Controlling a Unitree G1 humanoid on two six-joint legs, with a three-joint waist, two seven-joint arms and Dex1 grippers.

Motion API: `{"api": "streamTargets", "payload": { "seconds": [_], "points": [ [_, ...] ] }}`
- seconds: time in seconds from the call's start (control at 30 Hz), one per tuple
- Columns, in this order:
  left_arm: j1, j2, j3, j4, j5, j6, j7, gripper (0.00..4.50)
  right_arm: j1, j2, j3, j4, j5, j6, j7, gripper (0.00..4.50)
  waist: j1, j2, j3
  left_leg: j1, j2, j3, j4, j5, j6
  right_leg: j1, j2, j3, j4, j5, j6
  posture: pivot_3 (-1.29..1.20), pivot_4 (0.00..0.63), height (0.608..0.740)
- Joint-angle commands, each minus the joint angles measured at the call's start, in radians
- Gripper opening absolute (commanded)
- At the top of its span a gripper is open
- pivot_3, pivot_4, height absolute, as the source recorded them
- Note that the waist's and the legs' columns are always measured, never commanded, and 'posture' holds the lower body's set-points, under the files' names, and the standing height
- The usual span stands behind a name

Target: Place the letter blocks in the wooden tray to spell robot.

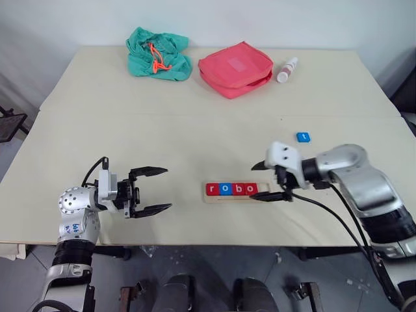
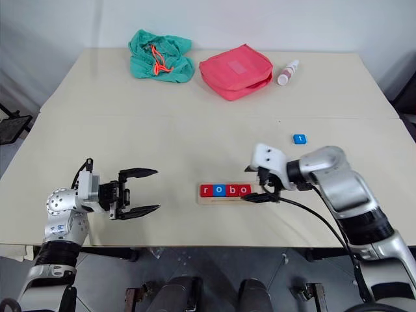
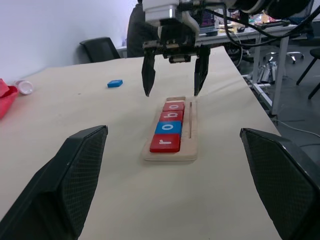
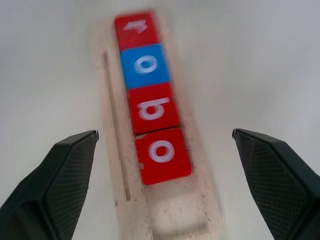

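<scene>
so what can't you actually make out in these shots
- Head views: the far end of the wooden tray sits behind the right claw, so any free slot there is hidden.
- Left wrist view: the letter on the loose blue block is too small to read surely.
- Right wrist view: the end red block is blurred, its letter unclear.
- Head views: the white bottle label is too small.

Four blocks (image 1: 231, 189) sit in a row in the tray (image 1: 235, 197) near the table's (image 1: 195, 130) front edge, filling its left part. The t block (image 1: 303, 137) lies off behind and to the right, on its own. Way at the back there's a cloth (image 1: 158, 53), pouch (image 1: 235, 68) and bottle (image 1: 286, 69), left to right.
</scene>
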Motion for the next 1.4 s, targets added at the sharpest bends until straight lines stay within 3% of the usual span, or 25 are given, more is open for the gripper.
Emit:
{"api": "streamTargets", "payload": {
  "seconds": [0.03, 0.23, 0.53, 1.13, 1.4],
  "points": [
    [-0.012, -0.001, 0.004, 0.001, -0.001, -0.011, -0.015, 4.50, 0.058, -0.023, -0.143, -0.025, 0.031, -0.016, -0.087, 4.48, -0.001, 0.000, 0.000, 0.000, 0.000, 0.000, 0.000, 0.000, 0.000, 0.000, 0.000, 0.000, 0.000, 0.000, 0.000, 0.00, 0.150, 0.740],
    [-0.037, -0.006, -0.003, 0.028, 0.004, -0.012, -0.019, 4.50, 0.118, 0.010, -0.313, 0.010, 0.039, -0.004, -0.287, 4.48, -0.004, 0.000, 0.000, 0.000, 0.001, 0.002, 0.000, 0.000, 0.000, 0.000, 0.000, 0.000, 0.000, 0.000, 0.000, 0.00, 0.150, 0.740],
    [-0.103, -0.030, -0.019, 0.084, 0.018, -0.018, -0.036, 4.50, 0.060, 0.133, -0.413, 0.154, 0.053, 0.081, -0.567, 4.48, -0.005, 0.000, 0.000, 0.000, 0.001, 0.003, -0.001, 0.000, 0.000, -0.001, 0.000, 0.001, 0.000, 0.000, 0.000, 0.00, 0.150, 0.740],
    [-0.073, -0.024, -0.026, 0.030, 0.008, -0.010, -0.027, 4.50, -0.316, 0.219, -0.335, 0.820, -0.023, -0.176, -0.686, 4.48, -0.022, 0.000, 0.000, -0.003, 0.001, 0.004, -0.002, 0.000, 0.000, -0.008, 0.000, 0.001, 0.003, 0.000, 0.000, 0.00, 0.150, 0.740],
    [-0.043, -0.021, -0.020, -0.003, 0.007, -0.005, -0.003, 4.50, -0.407, 0.239, -0.316, 1.048, -0.048, -0.268, -0.689, 4.48, -0.035, 0.000, 0.000, -0.003, 0.001, 0.004, -0.003, 0.000, 0.000, -0.008, 0.000, 0.001, 0.003, 0.000, 0.000, 0.00, 0.150, 0.740]
  ]
}}
